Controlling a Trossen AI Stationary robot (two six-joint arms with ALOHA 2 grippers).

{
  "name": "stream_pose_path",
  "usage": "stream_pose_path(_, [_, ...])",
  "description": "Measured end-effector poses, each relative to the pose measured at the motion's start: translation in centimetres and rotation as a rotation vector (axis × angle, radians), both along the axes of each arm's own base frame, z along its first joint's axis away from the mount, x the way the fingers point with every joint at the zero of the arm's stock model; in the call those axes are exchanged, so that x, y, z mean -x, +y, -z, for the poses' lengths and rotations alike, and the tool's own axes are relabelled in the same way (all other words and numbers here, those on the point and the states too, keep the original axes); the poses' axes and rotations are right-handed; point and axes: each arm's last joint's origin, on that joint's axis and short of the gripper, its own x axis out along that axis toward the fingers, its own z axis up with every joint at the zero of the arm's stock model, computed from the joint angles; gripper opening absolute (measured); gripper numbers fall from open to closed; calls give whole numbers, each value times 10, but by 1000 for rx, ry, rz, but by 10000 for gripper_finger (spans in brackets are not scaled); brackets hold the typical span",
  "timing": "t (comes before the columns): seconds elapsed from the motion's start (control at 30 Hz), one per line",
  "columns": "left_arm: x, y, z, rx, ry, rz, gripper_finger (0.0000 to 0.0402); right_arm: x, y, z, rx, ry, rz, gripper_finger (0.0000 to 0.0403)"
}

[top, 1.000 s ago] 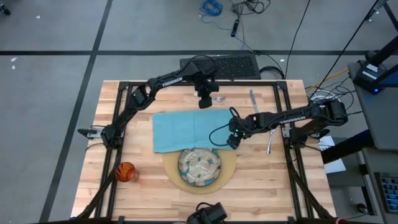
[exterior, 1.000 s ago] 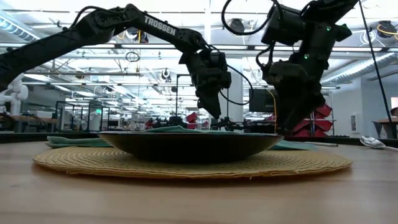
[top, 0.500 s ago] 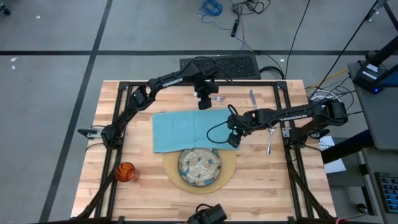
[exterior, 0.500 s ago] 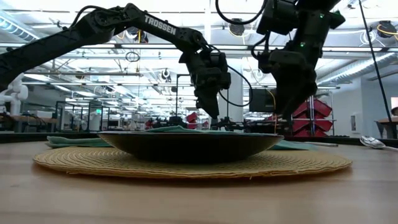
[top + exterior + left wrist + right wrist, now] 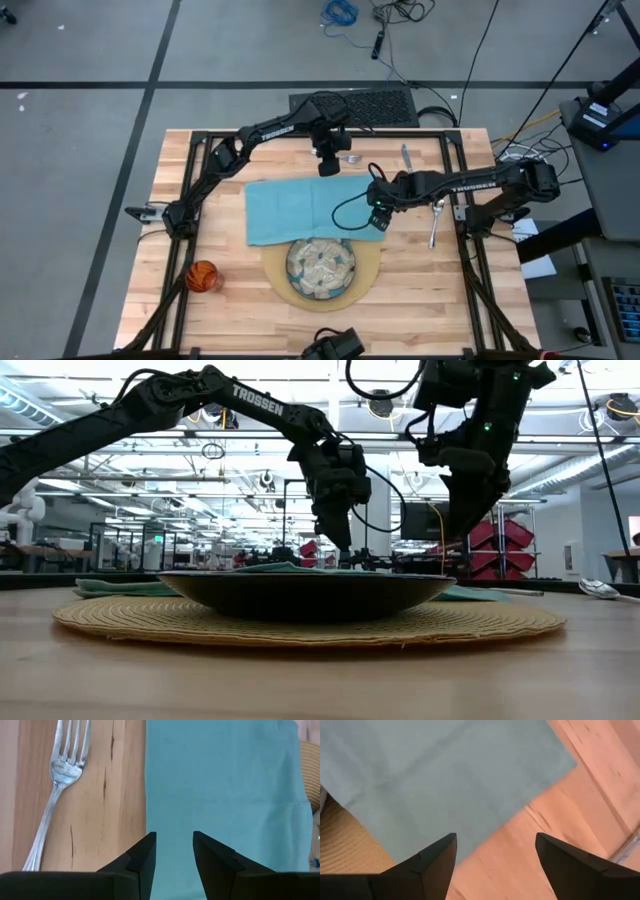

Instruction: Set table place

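Clearly, white "TROSSEN" lettering, left arm (image 5: 200, 395)

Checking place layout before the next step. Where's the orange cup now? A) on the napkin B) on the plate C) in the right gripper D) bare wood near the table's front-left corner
D: in the high view the orange cup stands on bare table wood, apart from the mat and napkin, with neither gripper near it.

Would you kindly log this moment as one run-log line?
left gripper: open, over napkin edge | right gripper: open, above napkin corner | plate: on mat
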Motion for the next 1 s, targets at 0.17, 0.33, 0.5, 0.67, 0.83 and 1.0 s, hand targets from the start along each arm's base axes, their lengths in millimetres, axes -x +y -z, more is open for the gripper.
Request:
stream_pose_path(0.17, [0, 0, 0, -1, 0, 4, 114, 3, -1, -2, 5, 10, 5, 263])
stream_pose_path(0.33, [-2, 1, 0, -13, -19, 3, 114, 4, -1, -2, 8, 20, -5, 263])
stream_pose_path(0.5, [-6, 3, -1, -48, -21, -56, 114, 6, -1, -3, 15, 36, -21, 263])
stream_pose_path(0.67, [-6, 0, -1, -63, -14, -25, 114, 15, -3, -14, 117, 24, -10, 263])
stream_pose_path(0.83, [2, -3, 2, -91, 78, 20, 114, 38, -9, -33, 147, 17, 49, 263])
stream_pose_path(1.0, [3, -3, 2, -110, 77, 70, 114, 67, -8, -38, 82, 36, 180, 263])
